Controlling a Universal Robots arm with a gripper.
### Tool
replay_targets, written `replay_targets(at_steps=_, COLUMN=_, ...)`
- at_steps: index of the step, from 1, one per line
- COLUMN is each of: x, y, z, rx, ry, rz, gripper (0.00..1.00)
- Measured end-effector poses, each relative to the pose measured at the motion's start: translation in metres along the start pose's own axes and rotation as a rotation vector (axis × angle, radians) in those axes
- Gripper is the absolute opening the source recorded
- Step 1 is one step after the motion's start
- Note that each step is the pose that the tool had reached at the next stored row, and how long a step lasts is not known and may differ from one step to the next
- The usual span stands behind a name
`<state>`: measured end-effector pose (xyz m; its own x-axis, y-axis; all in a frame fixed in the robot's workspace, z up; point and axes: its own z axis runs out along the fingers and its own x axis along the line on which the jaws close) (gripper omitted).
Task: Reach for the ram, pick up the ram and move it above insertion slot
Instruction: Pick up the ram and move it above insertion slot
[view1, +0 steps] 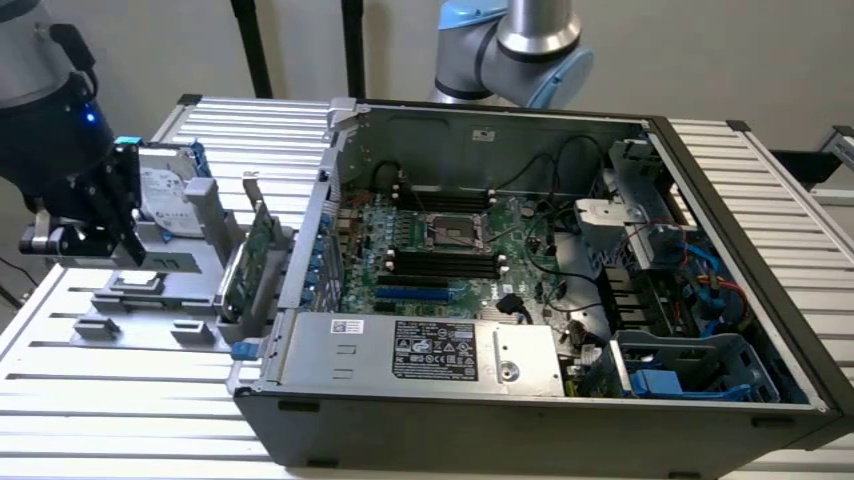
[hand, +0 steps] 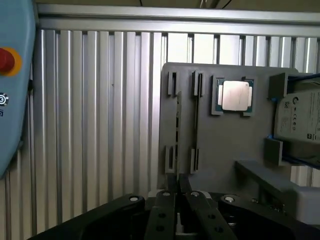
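The ram (hand: 177, 125) is a thin green stick with dark chips, held on edge in my gripper above a grey holder plate (hand: 220, 145). My gripper (hand: 179, 186) hovers over the holder plate, closed on the ram. Its two dark fingers (hand: 167, 210) stand a narrow gap apart with the ram between them. In the exterior view my gripper (view1: 123, 250) hangs over the grey holder (view1: 147, 300) at the exterior view's left, beside the open computer case (view1: 534, 300). The motherboard's black memory slots (view1: 447, 262) lie inside the case.
On the holder plate a processor chip (hand: 235, 95) sits beside the slotted posts, with a hard drive (hand: 302, 120) past it. A green expansion card (view1: 254, 250) stands between the holder and the case wall. A second arm (view1: 521, 50) rises behind the case. The table is ribbed aluminium (hand: 100, 125).
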<state>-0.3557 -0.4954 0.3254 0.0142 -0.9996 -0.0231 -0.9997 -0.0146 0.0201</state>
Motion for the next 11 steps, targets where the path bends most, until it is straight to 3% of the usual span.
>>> replay_targets(at_steps=11, x=0.005, y=-0.0387, z=-0.0509, rx=-0.0007, ry=-0.0196, rz=-0.006, gripper=0.14)
